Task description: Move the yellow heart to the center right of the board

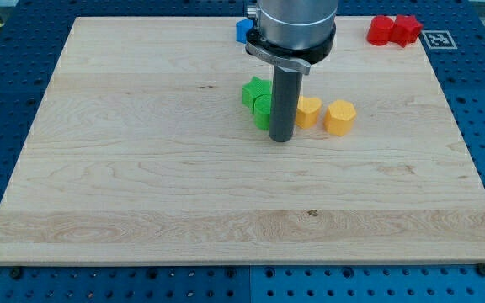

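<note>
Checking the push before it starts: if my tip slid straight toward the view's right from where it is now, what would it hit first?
Most likely the nearer yellow block, just right of my tip; the second yellow block lies beyond. Depth is unclear, so the tip might pass slightly in front.

— What else lay on the wooden board [141, 168]?

— I saw two green blocks [257, 99] touching near the middle and a yellow hexagonal block [340, 117] to their right.

— And at the top?

— A blue block [242, 30], partly hidden, and two red blocks [394, 30] together at the view's top right corner.
</note>
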{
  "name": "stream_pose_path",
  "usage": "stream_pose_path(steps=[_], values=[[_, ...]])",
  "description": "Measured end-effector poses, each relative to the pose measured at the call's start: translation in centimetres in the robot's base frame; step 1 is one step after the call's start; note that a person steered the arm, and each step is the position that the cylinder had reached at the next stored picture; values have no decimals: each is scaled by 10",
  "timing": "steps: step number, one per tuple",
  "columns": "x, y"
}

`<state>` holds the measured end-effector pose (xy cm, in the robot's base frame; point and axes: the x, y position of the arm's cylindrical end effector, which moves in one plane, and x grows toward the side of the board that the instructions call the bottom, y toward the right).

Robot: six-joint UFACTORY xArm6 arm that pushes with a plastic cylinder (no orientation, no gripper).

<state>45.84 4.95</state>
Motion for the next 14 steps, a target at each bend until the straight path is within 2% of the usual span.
stream_pose_path(steps=[3,7,10,11,12,14], values=[[11,59],[7,16],[-39,25],[-56,49],[-66,80],[-66,81]])
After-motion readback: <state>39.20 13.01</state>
